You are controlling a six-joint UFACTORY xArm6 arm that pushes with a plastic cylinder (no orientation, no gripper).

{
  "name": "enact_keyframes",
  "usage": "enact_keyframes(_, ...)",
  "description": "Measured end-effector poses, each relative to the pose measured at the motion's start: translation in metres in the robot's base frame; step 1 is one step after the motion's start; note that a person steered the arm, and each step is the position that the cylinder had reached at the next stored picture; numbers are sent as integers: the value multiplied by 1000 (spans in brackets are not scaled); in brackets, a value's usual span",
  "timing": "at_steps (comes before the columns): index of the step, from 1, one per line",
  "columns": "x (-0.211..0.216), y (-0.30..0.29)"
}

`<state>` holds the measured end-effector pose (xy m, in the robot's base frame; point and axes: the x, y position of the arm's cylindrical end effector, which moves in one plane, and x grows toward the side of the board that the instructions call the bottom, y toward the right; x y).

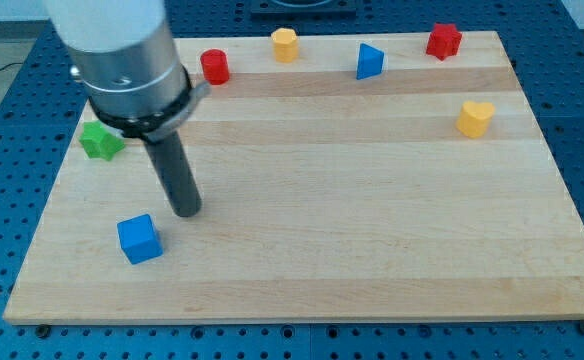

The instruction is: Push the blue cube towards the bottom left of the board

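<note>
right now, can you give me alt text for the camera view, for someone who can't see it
My tip rests on a wooden board, just up and to the view's right of the blue cube near the bottom left. A green block sits at the left edge; red, yellow and blue blocks line the top.

I can read no text, label, brand, number or sign anywhere in my camera view. The pale wooden board (372, 200) shows only plain grain, the perforated blue desk (12, 90) around it carries no markings, and the grey metal housing of my arm (122, 50) bears no lettering I can make out. The small coloured blocks have bare faces, with nothing printed on them.
</note>
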<state>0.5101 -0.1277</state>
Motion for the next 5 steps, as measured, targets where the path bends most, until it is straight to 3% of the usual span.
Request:
enact_keyframes(3, 31, -73)
enact_keyframes(5, 43, -19)
